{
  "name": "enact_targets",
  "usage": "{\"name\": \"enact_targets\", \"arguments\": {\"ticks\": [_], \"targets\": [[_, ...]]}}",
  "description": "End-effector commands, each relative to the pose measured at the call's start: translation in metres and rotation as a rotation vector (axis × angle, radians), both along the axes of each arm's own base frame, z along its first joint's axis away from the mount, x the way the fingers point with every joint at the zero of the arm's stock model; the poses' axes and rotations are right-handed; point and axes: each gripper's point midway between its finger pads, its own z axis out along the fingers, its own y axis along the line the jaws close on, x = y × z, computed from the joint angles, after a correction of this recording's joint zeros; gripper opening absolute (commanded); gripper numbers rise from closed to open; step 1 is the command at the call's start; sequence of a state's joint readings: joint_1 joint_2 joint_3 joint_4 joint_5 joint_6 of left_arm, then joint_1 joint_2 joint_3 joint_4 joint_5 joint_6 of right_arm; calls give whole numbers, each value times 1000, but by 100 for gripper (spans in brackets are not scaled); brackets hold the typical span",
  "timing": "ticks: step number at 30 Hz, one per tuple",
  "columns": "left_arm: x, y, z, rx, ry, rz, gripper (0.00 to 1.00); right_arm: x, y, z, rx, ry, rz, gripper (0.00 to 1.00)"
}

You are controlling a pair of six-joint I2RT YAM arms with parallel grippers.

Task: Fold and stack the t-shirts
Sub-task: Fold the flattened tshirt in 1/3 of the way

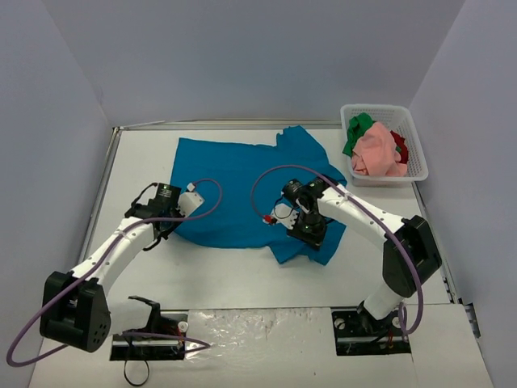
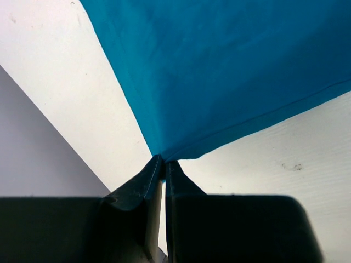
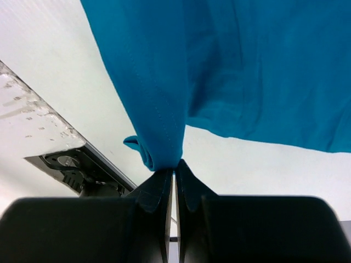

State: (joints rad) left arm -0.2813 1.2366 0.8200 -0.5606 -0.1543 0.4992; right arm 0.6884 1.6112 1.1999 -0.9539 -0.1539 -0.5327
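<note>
Teal-blue shirt (image 1: 234,182) spread flat on the table (image 1: 141,162), pinched at its near edge.
Its long axis runs left-right, sleeves toward the basket (image 1: 418,153) of other shirts (image 1: 378,153) at far right; left gripper (image 2: 163,164) clamps a hem corner, right gripper (image 3: 174,167) bunched cloth.

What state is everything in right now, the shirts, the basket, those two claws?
Teal-blue t-shirt: spread open, unfolded.
Left gripper: shut on its near corner.
Right gripper: shut on a bunched fold of it.
Pink t-shirt: crumpled in the basket.
Green t-shirt: crumpled in the basket.
Red t-shirt: crumpled, mostly hidden.
Basket: upright, filled with shirts.
</note>
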Motion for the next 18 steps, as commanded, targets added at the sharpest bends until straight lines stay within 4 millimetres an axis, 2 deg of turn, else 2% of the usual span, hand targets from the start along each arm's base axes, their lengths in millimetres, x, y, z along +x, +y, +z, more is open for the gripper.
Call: {"name": "enact_targets", "arguments": {"ticks": [1, 8, 10, 13, 18], "targets": [[-16, 7, 10, 30, 10, -11, 2, 3, -26, 21, -14, 10, -43, 0], [-32, 8, 25, 20, -1, -39, 2, 36, -55, 52, 8, -44, -126, 0], [-38, 8, 25, 24, 17, -58, 2, 48, -54, 65, 30, -59, -125, 0], [-45, 9, 23, 39, 41, -80, 2, 56, -58, 77, 42, -84, -157, 0], [-57, 11, 16, 54, 80, -116, 2, 54, -58, 77, 46, -83, -164, 0]]}}
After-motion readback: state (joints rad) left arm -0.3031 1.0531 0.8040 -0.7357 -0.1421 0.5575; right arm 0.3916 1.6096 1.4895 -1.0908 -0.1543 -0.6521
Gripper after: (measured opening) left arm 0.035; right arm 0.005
